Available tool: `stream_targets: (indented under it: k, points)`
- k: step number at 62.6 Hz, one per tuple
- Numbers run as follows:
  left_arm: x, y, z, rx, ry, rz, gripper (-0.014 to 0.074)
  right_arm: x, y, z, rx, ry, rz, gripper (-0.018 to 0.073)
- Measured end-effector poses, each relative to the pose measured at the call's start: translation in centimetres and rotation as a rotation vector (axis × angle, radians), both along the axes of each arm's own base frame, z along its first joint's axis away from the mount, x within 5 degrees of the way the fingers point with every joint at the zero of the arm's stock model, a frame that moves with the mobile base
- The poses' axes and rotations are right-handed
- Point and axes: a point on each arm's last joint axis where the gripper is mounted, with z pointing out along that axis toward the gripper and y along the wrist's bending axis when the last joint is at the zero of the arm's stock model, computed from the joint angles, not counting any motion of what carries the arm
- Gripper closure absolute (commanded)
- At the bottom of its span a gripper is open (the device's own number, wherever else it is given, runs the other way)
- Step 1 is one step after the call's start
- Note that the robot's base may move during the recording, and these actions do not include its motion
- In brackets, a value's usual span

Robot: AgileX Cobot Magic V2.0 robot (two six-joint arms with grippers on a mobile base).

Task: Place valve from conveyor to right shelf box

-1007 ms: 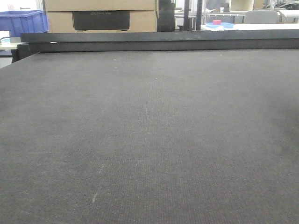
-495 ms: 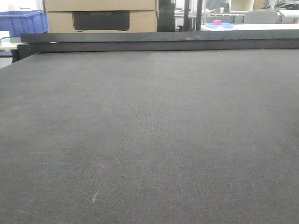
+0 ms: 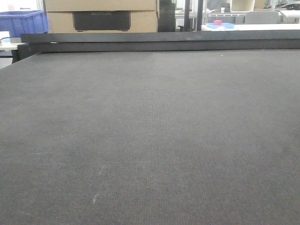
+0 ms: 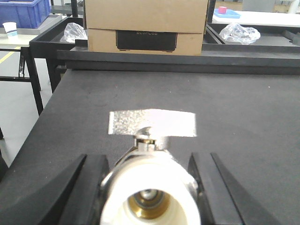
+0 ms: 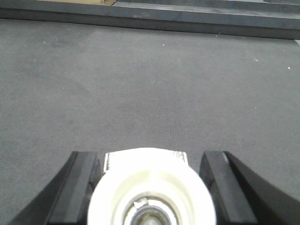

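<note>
In the left wrist view a valve [image 4: 150,187] with a white round end, a brass bore and a flat silver handle [image 4: 152,123] sits between the black fingers [image 4: 93,183]. My left gripper [image 4: 147,158] is shut on it over the dark grey conveyor [image 4: 243,108]. The right wrist view shows a second white-ended valve [image 5: 150,187] held the same way, with my right gripper [image 5: 150,155] shut on it above the belt [image 5: 150,84]. The front view holds only bare conveyor [image 3: 150,131] and its black rail [image 3: 159,41]; neither gripper shows there. The right shelf box is out of view.
Behind the rail stands a cardboard box [image 3: 101,16] [image 4: 146,23] and, at the far left, a blue crate [image 3: 23,21]. Crumpled plastic bags [image 4: 239,33] [image 4: 75,32] lie beside the box. A paper cup [image 4: 9,29] is on a side table at the left.
</note>
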Motion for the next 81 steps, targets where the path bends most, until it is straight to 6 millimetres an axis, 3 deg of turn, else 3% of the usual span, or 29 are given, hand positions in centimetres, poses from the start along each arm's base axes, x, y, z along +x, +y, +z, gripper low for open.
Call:
stream_targets:
  k: [81]
  points:
    - [-0.02,-0.01,-0.23,0.003,0.021,-0.002,0.0707,0.00,0.01,0.00,0.002,0.000,0.001,0.0722]
